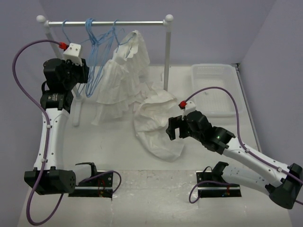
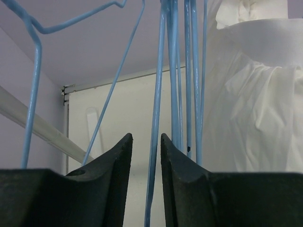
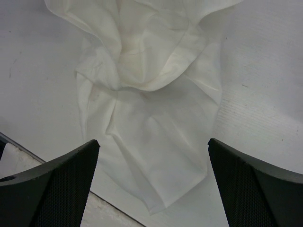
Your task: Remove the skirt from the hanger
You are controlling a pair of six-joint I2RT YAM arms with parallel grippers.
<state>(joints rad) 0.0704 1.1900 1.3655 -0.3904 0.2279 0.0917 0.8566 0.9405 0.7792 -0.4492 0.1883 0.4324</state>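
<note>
The skirt, plain white and crumpled, lies flat on the table in the middle, off any hanger. My right gripper hovers over its near right edge. In the right wrist view the gripper stands wide open above the skirt, holding nothing. Several light-blue hangers dangle from the rail at the back left. My left gripper is raised among them. In the left wrist view the gripper has its jaws narrowed around one hanger wire, with a slit of light still beside the wire.
A white ruffled garment hangs from the rail, right of the hangers and close to my left gripper. The rack's right post stands behind the skirt. A clear plastic bin sits at the back right.
</note>
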